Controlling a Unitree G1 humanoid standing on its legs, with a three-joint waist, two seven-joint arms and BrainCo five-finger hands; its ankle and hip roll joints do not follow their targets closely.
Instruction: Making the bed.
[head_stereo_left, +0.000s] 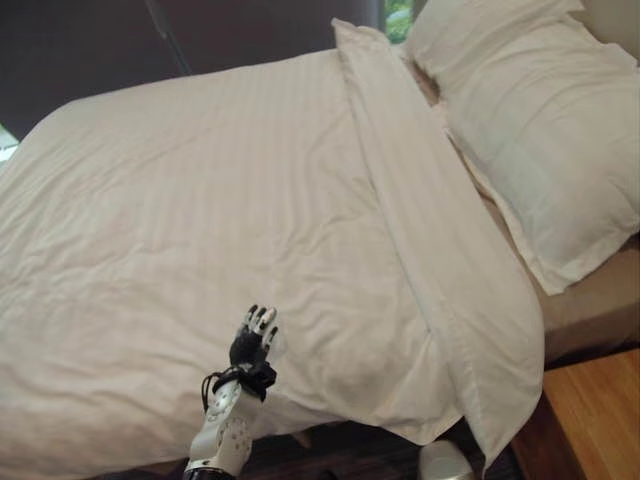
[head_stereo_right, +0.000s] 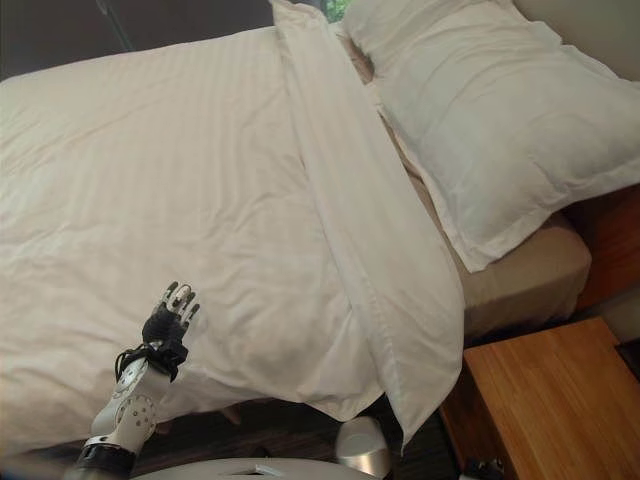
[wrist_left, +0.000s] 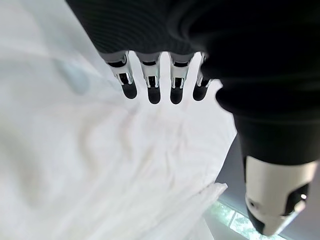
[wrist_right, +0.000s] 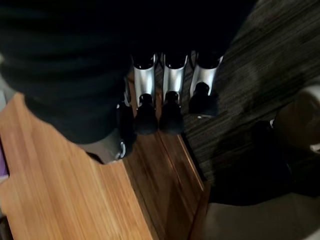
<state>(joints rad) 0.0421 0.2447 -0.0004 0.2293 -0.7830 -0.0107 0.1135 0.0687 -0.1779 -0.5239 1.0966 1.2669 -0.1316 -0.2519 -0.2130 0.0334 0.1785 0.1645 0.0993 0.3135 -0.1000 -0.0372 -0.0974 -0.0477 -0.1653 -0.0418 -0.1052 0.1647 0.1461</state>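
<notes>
Left eye view: white duvet (head_stereo_left: 200, 220) spread over the bed, folded band toward the pillows (head_stereo_left: 540, 130) at 2 o'clock. Left hand (head_stereo_left: 253, 340), fingers straight and apart, is held above the near part of the duvet, nothing gripped. Right hand (wrist_right: 165, 100), relaxed and empty, is hung over the wooden nightstand (wrist_right: 60, 200). Risk: fresh wrinkles dragged in by flat fingers.

Pillows (head_stereo_left: 540, 120) crowding headboard end

A wooden bedside table (head_stereo_right: 550, 400) stands beside the bed, on dark striped carpet (wrist_right: 260, 75).
</notes>
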